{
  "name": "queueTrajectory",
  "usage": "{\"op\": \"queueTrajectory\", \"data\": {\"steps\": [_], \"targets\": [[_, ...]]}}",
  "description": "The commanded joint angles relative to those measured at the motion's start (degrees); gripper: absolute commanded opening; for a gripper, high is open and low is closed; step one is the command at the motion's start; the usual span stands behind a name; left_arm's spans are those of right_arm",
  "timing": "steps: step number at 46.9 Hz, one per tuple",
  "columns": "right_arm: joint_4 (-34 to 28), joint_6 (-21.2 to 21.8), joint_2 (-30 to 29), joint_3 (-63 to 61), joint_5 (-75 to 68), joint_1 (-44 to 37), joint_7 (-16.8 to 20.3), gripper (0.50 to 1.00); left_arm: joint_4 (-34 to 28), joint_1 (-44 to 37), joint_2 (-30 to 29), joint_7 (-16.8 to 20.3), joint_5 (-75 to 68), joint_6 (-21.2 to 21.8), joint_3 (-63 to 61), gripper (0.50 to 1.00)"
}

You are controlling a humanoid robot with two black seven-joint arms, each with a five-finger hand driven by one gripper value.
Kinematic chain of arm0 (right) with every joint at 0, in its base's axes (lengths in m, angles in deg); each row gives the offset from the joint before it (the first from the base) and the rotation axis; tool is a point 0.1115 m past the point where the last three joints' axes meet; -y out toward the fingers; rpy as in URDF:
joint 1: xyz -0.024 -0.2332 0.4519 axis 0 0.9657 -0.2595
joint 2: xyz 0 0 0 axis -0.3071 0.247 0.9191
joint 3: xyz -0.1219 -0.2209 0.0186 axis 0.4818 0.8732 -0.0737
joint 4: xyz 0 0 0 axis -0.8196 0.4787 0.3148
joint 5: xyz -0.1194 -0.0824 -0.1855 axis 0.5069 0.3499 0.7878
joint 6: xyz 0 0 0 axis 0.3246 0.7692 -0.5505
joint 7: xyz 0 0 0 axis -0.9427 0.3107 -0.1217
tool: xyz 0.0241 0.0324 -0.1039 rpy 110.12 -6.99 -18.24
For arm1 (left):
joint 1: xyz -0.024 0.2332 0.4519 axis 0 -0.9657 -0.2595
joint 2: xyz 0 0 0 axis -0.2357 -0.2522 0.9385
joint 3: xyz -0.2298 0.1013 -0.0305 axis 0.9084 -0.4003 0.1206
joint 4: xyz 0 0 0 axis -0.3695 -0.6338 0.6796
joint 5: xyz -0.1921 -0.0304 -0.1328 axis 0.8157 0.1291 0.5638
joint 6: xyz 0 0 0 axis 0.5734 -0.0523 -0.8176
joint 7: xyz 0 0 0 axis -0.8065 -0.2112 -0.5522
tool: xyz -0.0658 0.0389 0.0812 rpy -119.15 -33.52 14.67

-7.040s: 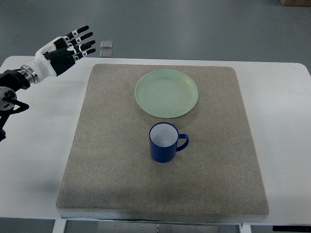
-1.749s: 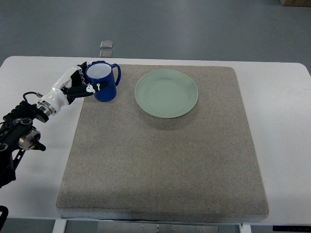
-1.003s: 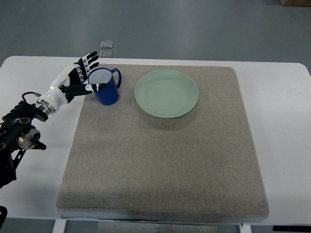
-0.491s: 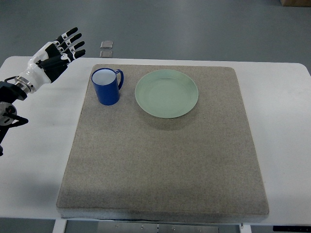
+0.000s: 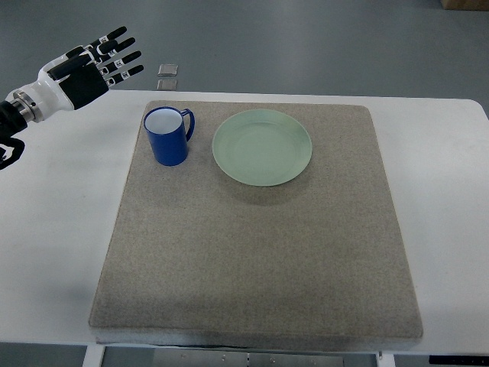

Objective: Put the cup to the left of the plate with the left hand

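the left hand (image 5: 80, 73) has let go and lifted away, fingers spread; the cup (image 5: 168, 136) stands to its right, beside the plate (image 5: 262, 147), so the placing looks done

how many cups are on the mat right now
1. The blue cup stands upright at the mat's far left corner, just left of the green plate. Nothing in view could hide another.

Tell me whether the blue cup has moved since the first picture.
Yes. The blue cup went from below the green plate, near the mat's middle, to the plate's left, upright on the mat. The left hand is open, clear of it.
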State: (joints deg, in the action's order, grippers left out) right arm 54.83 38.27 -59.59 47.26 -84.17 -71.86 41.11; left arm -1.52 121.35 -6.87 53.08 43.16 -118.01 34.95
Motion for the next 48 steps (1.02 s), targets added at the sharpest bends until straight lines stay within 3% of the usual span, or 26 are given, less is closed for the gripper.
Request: {"op": "queueTrajectory", "data": {"steps": [1,13,23,48], "targets": [[0.0,-0.01,0.0,0.0,0.0,0.0,-0.04,0.932,-2.85,2.04,0.17,-0.54,0.73,-0.08,0.37,1.0],[0.0,-0.01,0.0,0.0,0.0,0.0,-0.04,0.932,-7.52,3.27,0.78,-0.8,7.23,0.53,-0.25,1.0],[0.0,0.08,0.0,0.0,0.0,0.0,0.04,0.932,-7.52,3.62,3.69,-1.77,6.8,2.82,-0.6,0.999],[0.0,0.08,0.0,0.09,-0.09,0.09,-0.04,0.932,-7.25,5.64,6.15,-2.12,6.71,2.47,-2.62,0.999]]}}
